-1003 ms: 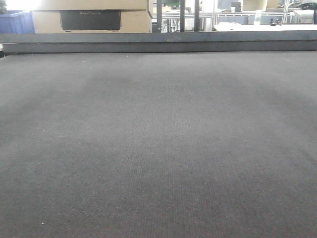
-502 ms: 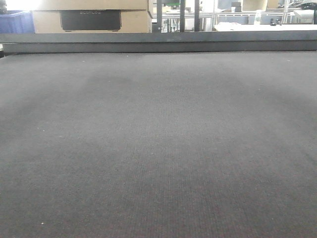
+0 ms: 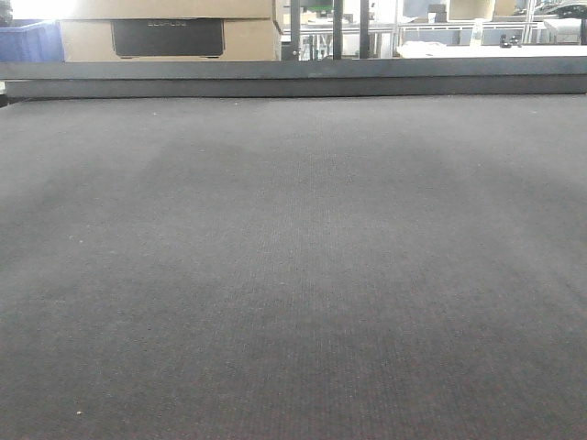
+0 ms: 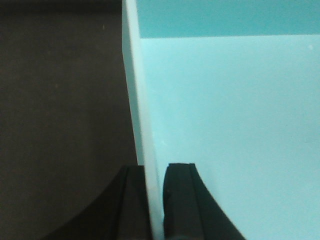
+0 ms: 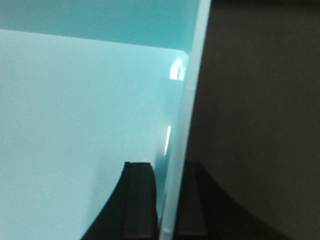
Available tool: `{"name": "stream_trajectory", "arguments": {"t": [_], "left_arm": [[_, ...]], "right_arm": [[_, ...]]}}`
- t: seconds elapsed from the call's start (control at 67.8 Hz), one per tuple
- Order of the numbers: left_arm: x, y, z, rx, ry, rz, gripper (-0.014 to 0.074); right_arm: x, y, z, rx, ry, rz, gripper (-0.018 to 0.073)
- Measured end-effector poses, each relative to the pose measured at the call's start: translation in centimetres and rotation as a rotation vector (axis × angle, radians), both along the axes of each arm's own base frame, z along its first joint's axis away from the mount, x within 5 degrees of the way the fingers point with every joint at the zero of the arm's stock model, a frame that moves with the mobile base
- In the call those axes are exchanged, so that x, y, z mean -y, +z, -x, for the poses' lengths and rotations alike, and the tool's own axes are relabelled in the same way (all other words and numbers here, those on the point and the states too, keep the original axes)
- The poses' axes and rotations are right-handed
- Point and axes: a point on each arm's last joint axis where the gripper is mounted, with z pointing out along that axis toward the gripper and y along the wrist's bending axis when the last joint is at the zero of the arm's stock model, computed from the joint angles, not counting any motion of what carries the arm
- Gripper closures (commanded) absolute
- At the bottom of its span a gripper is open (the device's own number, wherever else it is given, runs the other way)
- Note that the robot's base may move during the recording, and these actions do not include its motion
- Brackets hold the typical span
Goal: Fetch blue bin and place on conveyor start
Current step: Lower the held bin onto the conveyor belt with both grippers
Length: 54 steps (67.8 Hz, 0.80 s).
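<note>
Two tools grip one tub, each pinching a side wall. In the left wrist view the left tool (image 4: 154,172) is closed to a narrow gap on the thin pale wall of the blue bin (image 4: 225,125). One dark finger (image 4: 131,200) sits outside the wall and the other is inside against the smooth turquoise interior. To the left of that wall lies the dark surface of the bench (image 4: 60,100); whether the bin rests on it or hangs above it cannot be told. In the right wrist view the right tool (image 5: 167,170) is likewise nearly closed on the opposite wall of the blue bin (image 5: 75,110), with one finger (image 5: 140,200) inside, one outside, and the dark bench (image 5: 260,100) to the right. In the front view the bench (image 3: 293,275), a wide grey woven conveyor belt, fills almost the whole picture, and neither the bin nor any tool shows there. Beyond its far edge runs a grey frame rail (image 3: 293,78). Behind that, at the far left corner, stands a dark blue ribbed crate (image 3: 27,41), then a cardboard box (image 3: 170,37) with a black panel, then metal shelving (image 3: 477,32) toward the far right corner.
</note>
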Motion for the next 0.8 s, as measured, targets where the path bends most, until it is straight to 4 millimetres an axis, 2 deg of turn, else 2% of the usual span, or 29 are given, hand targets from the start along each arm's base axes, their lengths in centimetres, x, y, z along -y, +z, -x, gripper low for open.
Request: {"name": "stream_trajectory", "arguments": {"t": [0.162, 0.354, 0.531, 0.693, 0.752, 0.797], "left_arm": [[0.7, -4.3, -1.3, -0.114, -0.006, -0.047, 0.0708], [1.5, -10.6, -3.3, -0.218, -0.018, -0.093, 0.0708], [2.1, -14.7, -4.8, -0.285, -0.026, -0.123, 0.0708], [2.6, -16.7, -5.7, -0.316, -0.03, -0.133, 0.0706], [2.7, -17.2, -6.0, -0.33, -0.029, -0.131, 0.0679], [2.7, -17.5, -6.1, -0.339, -0.027, -0.127, 0.0642]], "right_arm": [[-0.3, -3.5, -1.6, -0.137, 0.005, 0.021, 0.0711], [-0.7, -10.3, -3.7, -0.298, -0.002, 0.049, 0.0711], [-0.9, -15.9, -4.6, -0.402, -0.015, 0.052, 0.0711], [-0.9, -18.3, -4.9, -0.421, -0.024, 0.053, 0.0678], [-1.0, -18.6, -5.0, -0.421, -0.025, 0.053, 0.0608], [-0.9, -18.7, -5.1, -0.418, -0.029, 0.052, 0.0517]]}}
